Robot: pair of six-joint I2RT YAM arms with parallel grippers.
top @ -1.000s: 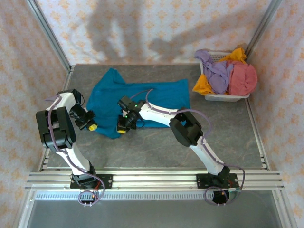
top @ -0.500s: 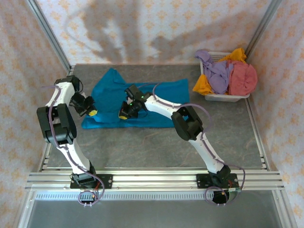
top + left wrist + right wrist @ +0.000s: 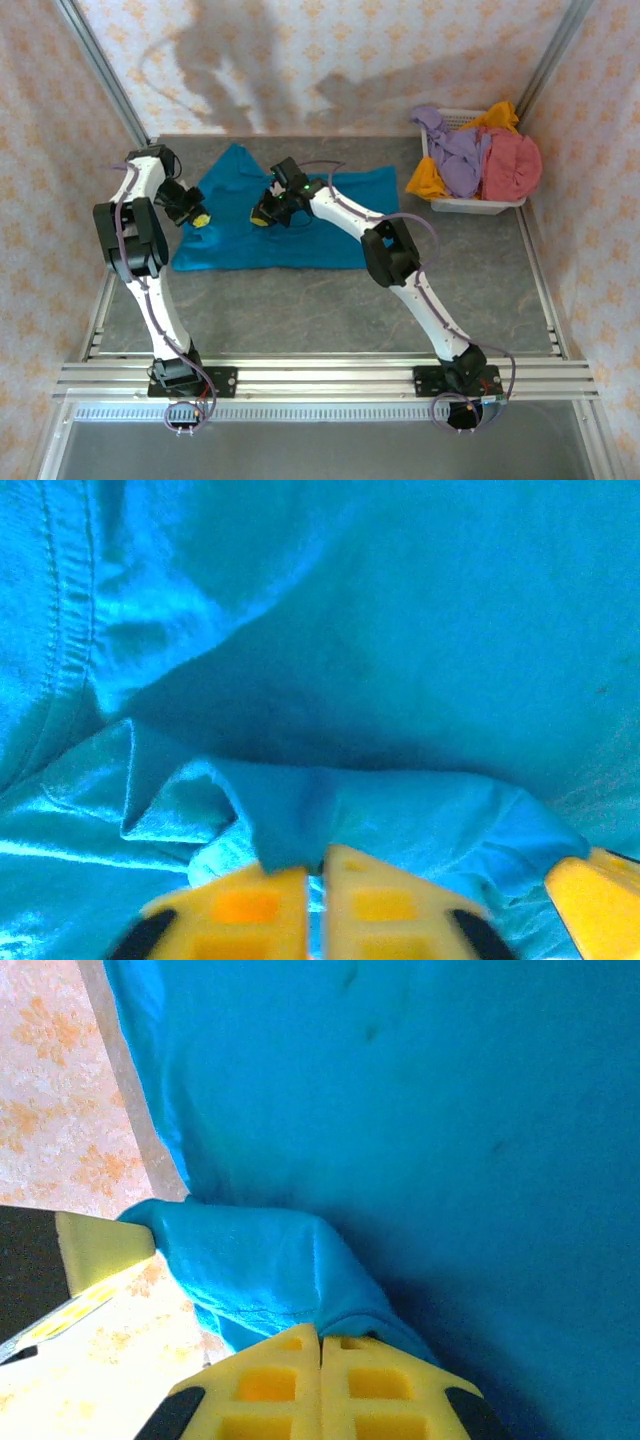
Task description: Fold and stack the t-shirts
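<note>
The left end effector (image 3: 316,865) was clenched on a raised fold of the teal-blue t-shirt (image 3: 420,620). Its yellow fingers (image 3: 250,905) all but met, and the pinched cloth came up out of the narrow slit between them. From that grip a soft ridge of the same tee ran off to its right, toward another yellow finger at the edge of the left wrist view.

The right end effector (image 3: 320,1338) was likewise clenched on a fold of the teal-blue t-shirt. The cloth bunched directly ahead of its fingertips and ran off to its left.

Seen from above, the two sat near each other over the tee's left half, the left end effector at the cloth's left edge and the right one just to its right. Around both, the tee lay spread on the grey tabletop (image 3: 450,300).

Well off to the right end effector's right, at the tabletop's far right corner, a white basket (image 3: 470,207) held a heap of a lavender t-shirt (image 3: 455,155), an orange-yellow t-shirt (image 3: 425,182) and a dusty red t-shirt (image 3: 512,165).
</note>
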